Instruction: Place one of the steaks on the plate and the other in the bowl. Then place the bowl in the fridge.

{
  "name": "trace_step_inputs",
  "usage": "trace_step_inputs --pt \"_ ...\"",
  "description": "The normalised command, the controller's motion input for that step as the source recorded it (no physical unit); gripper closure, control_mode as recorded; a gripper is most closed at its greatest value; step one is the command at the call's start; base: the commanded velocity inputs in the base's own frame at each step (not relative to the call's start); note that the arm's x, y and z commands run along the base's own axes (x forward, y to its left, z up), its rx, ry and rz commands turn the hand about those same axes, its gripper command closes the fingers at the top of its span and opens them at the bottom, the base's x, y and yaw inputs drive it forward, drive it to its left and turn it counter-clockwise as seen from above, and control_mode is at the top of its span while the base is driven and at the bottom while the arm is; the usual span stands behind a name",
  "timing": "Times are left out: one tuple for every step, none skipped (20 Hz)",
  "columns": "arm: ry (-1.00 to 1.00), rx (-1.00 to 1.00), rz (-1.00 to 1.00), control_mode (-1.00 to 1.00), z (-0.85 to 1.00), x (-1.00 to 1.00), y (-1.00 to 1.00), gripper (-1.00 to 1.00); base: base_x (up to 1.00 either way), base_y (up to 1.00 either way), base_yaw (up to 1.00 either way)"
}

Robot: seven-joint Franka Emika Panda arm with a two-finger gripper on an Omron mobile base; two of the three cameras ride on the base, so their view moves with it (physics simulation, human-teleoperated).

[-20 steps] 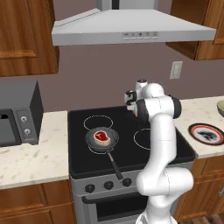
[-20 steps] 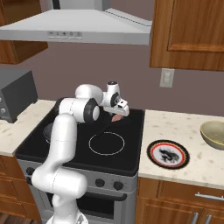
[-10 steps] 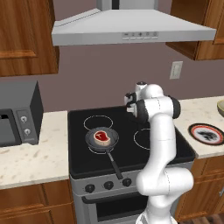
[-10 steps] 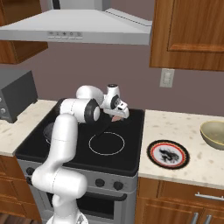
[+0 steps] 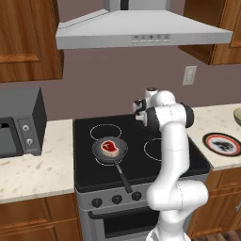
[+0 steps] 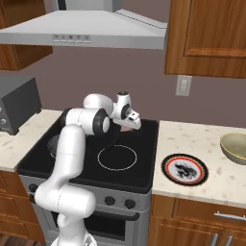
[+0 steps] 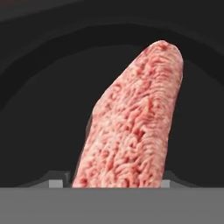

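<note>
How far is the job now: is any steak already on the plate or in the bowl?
Nothing is finished yet. The plate and the bowl on the counter hold no meat. One steak lies in the frying pan on the stove. The gripper is low over the back of the stove, with the second steak right between its fingers. Both placings and the fridge step remain.

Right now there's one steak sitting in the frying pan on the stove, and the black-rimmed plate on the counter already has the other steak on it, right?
Not quite. One steak does lie in the frying pan on the stove, but the plate on the counter holds no steak; the right base view shows only its own pattern.
</note>
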Motion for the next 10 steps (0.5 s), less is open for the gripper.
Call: trace_step_inputs --pt "-0.04 -0.02 0.0 -1.0 0.21 -0.2 -0.11 1.0 0.0 0.0 0.0" --pt "-0.1 0.0 0.0 -1.0 0.48 -0.51 -0.11 1.0 0.0 0.0 0.0" --pt "-0.09 -0.02 0.0 -1.0 0.39 -0.57 -0.24 1.0 0.0 0.0 0.0" --pt "-0.07 -0.02 0.0 -1.0 0.3 -0.66 -0.47 1.0 0.0 0.0 0.0" --pt "-0.12 0.0 0.0 -1.0 0.46 -0.82 -0.47 1.0 0.0 0.0 0.0" --pt "-0.14 0.0 0.0 -1.0 0.57 -0.94 -0.48 1.0 0.0 0.0 0.0" --pt "-0.16 0.0 0.0 -1.0 0.59 -1.0 -0.51 1.0 0.0 0.0 0.0" --pt "-0.17 0.0 0.0 -1.0 0.61 -1.0 -0.55 1.0 0.0 0.0 0.0" --pt "-0.17 0.0 0.0 -1.0 0.64 -1.0 -0.58 1.0 0.0 0.0 0.0" --pt "-0.15 0.0 0.0 -1.0 0.64 -1.0 -0.6 1.0 0.0 0.0 0.0"
